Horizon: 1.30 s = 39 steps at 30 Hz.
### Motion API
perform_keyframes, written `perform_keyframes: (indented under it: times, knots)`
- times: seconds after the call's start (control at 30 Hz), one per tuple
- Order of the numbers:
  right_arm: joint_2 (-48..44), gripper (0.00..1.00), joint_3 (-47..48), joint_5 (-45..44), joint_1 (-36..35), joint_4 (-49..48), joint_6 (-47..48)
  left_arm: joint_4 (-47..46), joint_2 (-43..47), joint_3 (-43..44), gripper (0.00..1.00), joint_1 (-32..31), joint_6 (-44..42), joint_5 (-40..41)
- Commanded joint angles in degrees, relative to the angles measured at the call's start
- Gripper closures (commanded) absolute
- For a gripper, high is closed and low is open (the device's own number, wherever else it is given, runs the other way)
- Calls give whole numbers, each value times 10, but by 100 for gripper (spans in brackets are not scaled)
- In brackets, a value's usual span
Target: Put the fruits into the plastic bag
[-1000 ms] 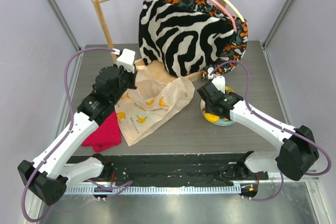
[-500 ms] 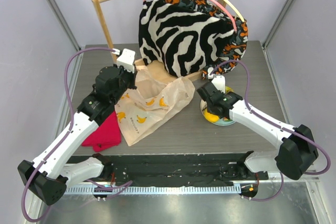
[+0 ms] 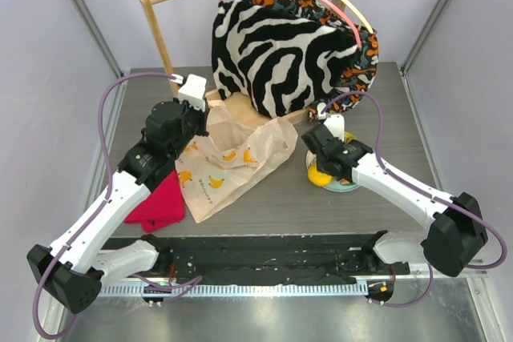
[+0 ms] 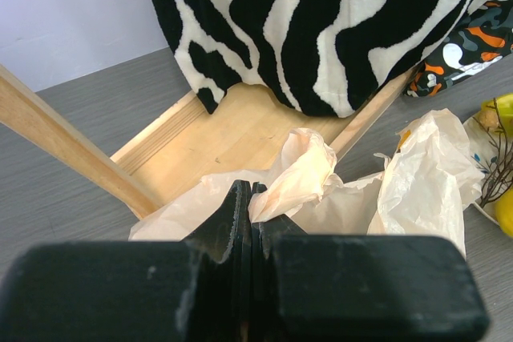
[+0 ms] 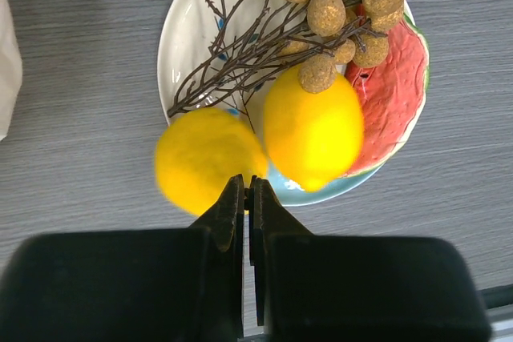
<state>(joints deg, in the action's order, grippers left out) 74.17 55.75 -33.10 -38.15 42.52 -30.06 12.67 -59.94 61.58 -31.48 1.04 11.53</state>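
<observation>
My left gripper (image 4: 252, 190) is shut on a bunched fold of the plastic bag (image 4: 300, 170), which is held up near the wooden rack. In the top view the bag (image 3: 232, 162) spreads over the table's middle below the left gripper (image 3: 196, 122). The fruits lie on a white-and-blue plate (image 5: 180, 46): a lemon (image 5: 314, 130), brownish grapes (image 5: 337, 6) on twigs, and a blurred round yellow fruit (image 5: 207, 164) at the plate's left rim. My right gripper (image 5: 247, 190) is shut just at that yellow fruit's near edge, and nothing shows between its jaws.
A zebra-striped garment (image 3: 280, 54) hangs from a wooden rack (image 3: 160, 30) at the back. A red cloth (image 3: 160, 206) lies under the left arm. A red slice-shaped fruit (image 5: 394, 90) lies on the plate's right side. The plate (image 3: 346, 187) sits right of the bag.
The right gripper's jaws have closed over the plate. The round yellow fruit now shows at the plate's left edge. The left arm and the bag have not moved.
</observation>
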Motion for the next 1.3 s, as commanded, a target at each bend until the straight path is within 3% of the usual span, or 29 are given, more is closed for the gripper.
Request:
perform_keyframes:
  times: [0.0, 0.5, 0.8, 1.0, 1.27]
  knots:
    - [-50, 99, 27, 0, -3, -2, 4, -24, 11, 16, 100, 0, -3, 8]
    - [-147, 99, 15, 44, -2, -70, 22, -23, 11, 15, 100, 0, -3, 6]
    - [-289, 99, -38, 147, -1, -301, 37, -24, 10, 16, 100, 0, -2, 4]
    - [-215, 99, -26, 219, -2, -454, 55, -24, 10, 15, 100, 0, -2, 3]
    - [-64, 99, 45, 371, -3, -553, 19, -25, 11, 14, 100, 0, -4, 8]
